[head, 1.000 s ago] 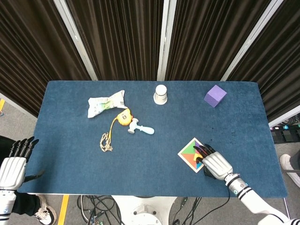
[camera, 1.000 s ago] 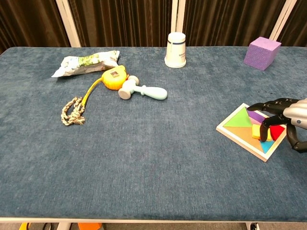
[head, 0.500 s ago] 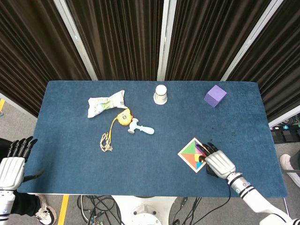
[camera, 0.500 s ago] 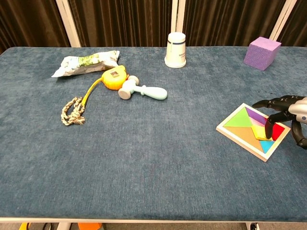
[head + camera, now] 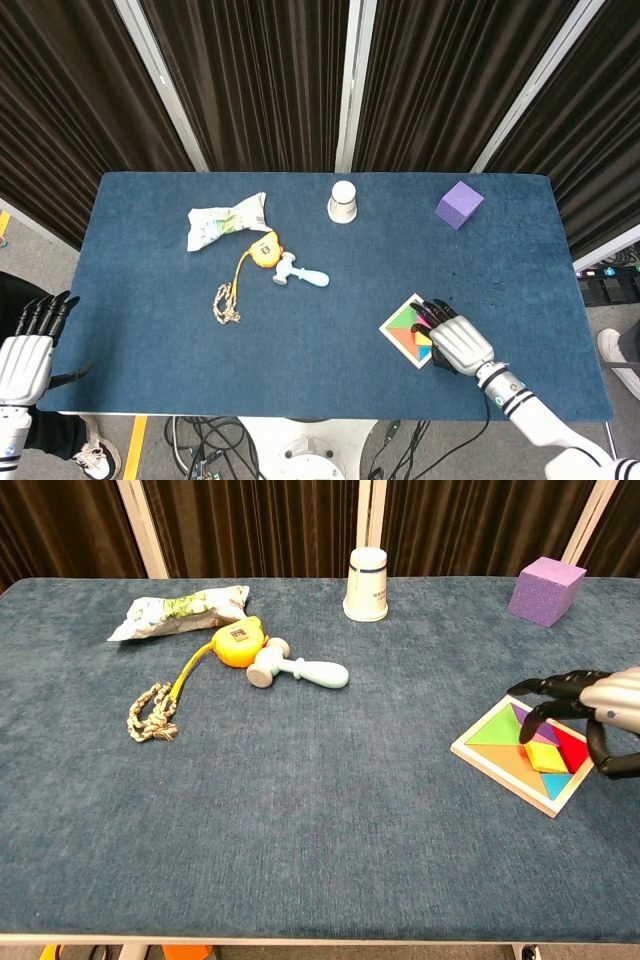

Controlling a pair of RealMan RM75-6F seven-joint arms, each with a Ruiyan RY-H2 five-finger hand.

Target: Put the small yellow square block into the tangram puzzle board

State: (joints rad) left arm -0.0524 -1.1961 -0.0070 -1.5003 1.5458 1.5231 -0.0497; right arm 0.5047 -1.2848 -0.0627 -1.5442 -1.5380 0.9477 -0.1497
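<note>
your right hand (image 5: 600,712) hovers, fingers spread and holding nothing, over the tangram puzzle board (image 5: 496,756), where the small yellow square block (image 5: 545,758) still looks slightly raised, so settling it into place seems left.

The board (image 5: 495,757) is a flat, pale-rimmed square tray lying turned like a diamond near the table's front right. It holds coloured pieces: a green triangle on the left, an orange one along the front, with purple, red and a bit of blue on the right. The yellow square (image 5: 545,757) sits slightly raised among them, right of centre, between the red and orange pieces.
</note>
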